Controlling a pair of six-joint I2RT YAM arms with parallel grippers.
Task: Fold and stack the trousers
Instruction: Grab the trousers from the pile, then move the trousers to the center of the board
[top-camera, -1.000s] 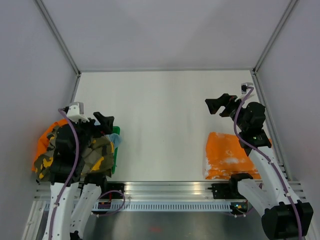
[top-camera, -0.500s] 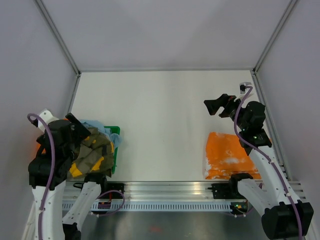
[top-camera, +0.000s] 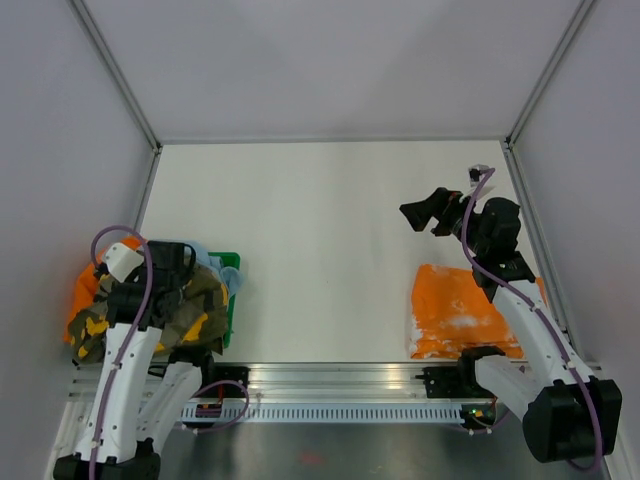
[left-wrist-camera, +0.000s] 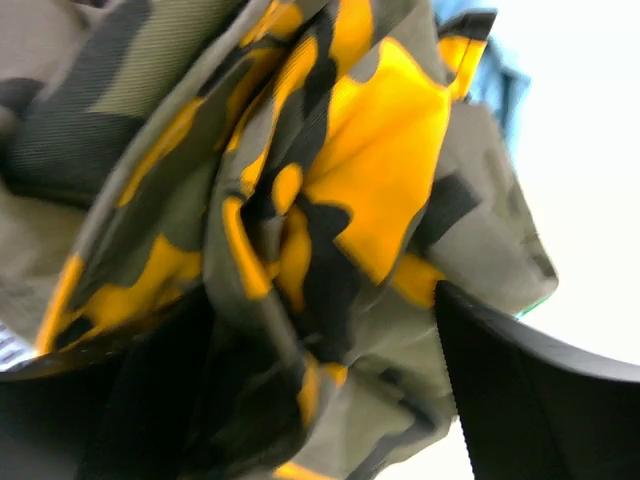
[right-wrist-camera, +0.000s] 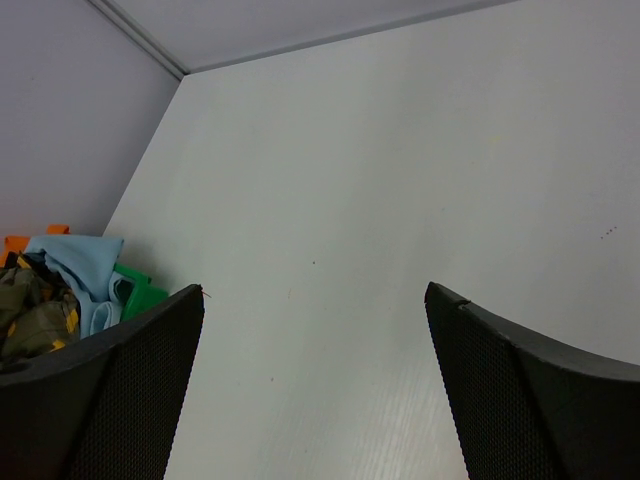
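Note:
The camouflage trousers (top-camera: 195, 308) lie crumpled on the clothes pile at the table's left edge. In the left wrist view the trousers (left-wrist-camera: 330, 170) fill the frame, olive with black and yellow blotches. My left gripper (top-camera: 183, 266) is down on the pile, and in the left wrist view (left-wrist-camera: 320, 300) its jaws stand wide apart with bunched trouser cloth between them. My right gripper (top-camera: 424, 210) is open and empty above the bare table at the right. In the right wrist view (right-wrist-camera: 315, 292) it faces the tabletop, with the trousers (right-wrist-camera: 35, 312) at the far left.
A green bin (top-camera: 232, 305) holds the pile, with a light blue garment (top-camera: 226, 275) and an orange garment (top-camera: 84, 288). A folded orange cloth (top-camera: 455, 312) lies at the right front. White walls enclose the table on three sides.
My left arm swung out to the left and came back over the pile, and the trousers stayed where they lay. My right gripper has moved slightly to the left.

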